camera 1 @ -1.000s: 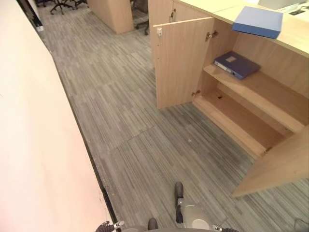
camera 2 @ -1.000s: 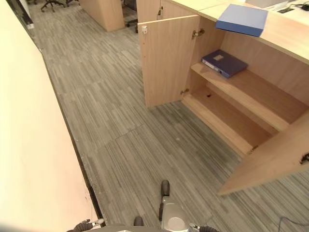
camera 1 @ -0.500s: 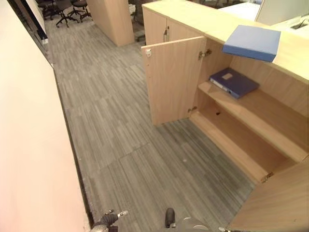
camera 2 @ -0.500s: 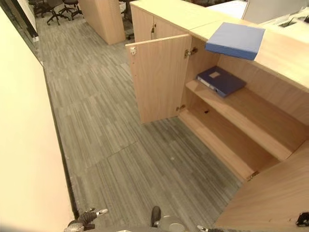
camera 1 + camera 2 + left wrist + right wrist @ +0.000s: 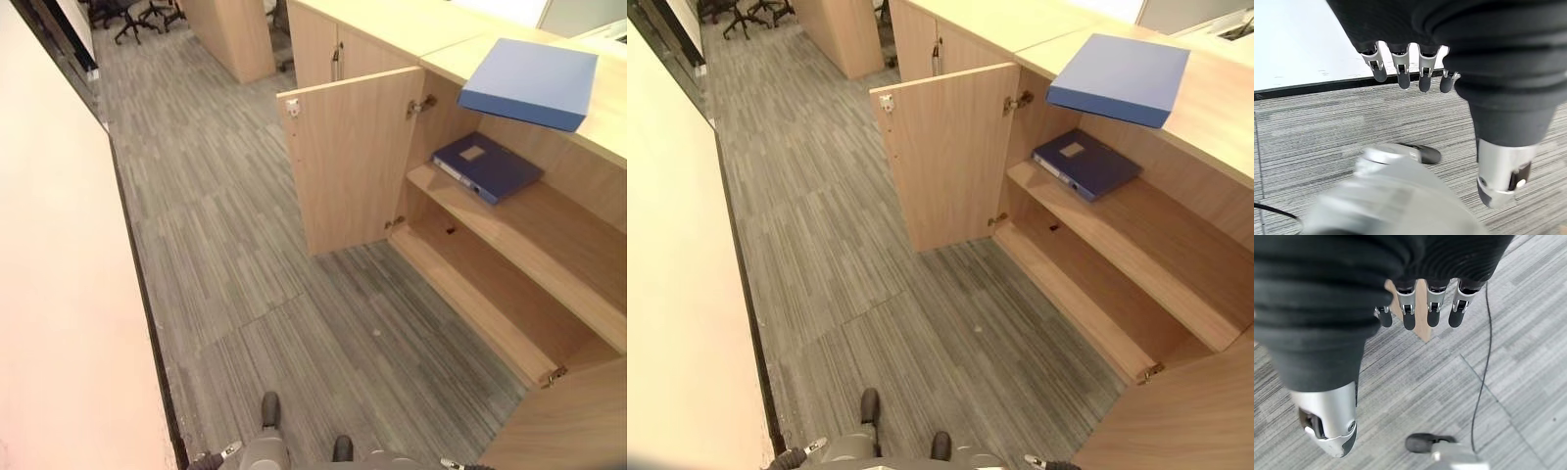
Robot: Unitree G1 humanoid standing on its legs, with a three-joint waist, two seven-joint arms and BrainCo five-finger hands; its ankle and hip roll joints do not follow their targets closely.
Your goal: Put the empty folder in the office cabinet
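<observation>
A light blue folder (image 5: 529,83) lies flat on top of the wooden office cabinet (image 5: 470,284), its near edge jutting past the top's rim. Inside, a dark blue binder (image 5: 487,164) rests on the upper shelf (image 5: 549,230); the bottom shelf is bare. The cabinet's left door (image 5: 348,166) stands wide open. My left hand (image 5: 1400,73) hangs over the grey carpet, fingers relaxed and holding nothing. My right hand (image 5: 1432,308) likewise hangs over the carpet with loose, empty fingers. Both hands are well away from the cabinet.
A pale wall (image 5: 59,294) runs along the left side. The cabinet's right door (image 5: 568,421) juts out at the lower right. A closed cabinet section (image 5: 318,49) adjoins further back; office chairs (image 5: 132,12) stand at the far end of the carpeted aisle.
The whole picture has shifted, so the camera has moved. The cabinet, its doors and both folders lie as before.
</observation>
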